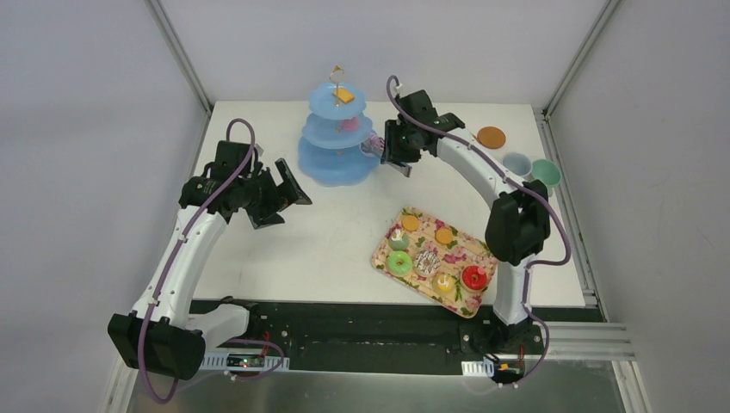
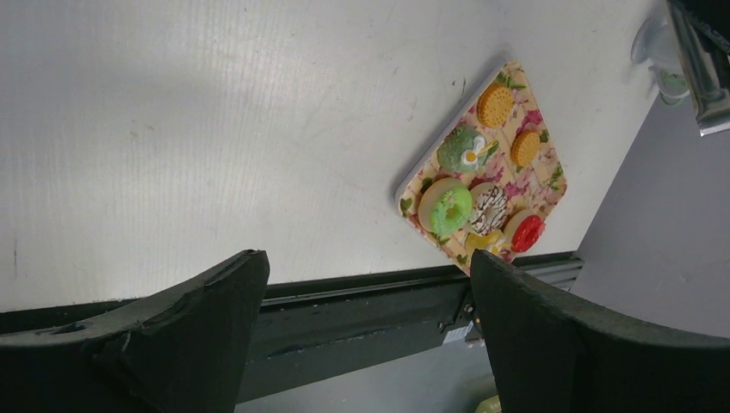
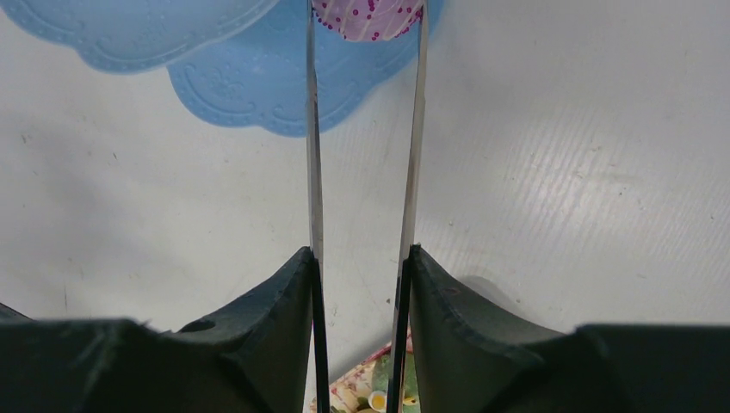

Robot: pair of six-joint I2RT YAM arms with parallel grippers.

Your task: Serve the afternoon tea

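- The right pincer (image 3: 366, 7) is clamped on a small purple iced toy donut (image 3: 366, 21), at the edge of the pale blue three-tier plastic stand (image 1: 337, 163).
- It is likely light, rigid and slick, best pinched across its width.
- Being round, it has no long axis; its sprinkled face is turned toward the wrist.
- The left pincer (image 2: 366, 267) gapes empty above the white worktop (image 2: 215, 129).

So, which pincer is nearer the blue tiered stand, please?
Right. The right pincer, gripping a purple donut, is at the blue tiered stand's right edge; the left pincer sits apart, off its left.
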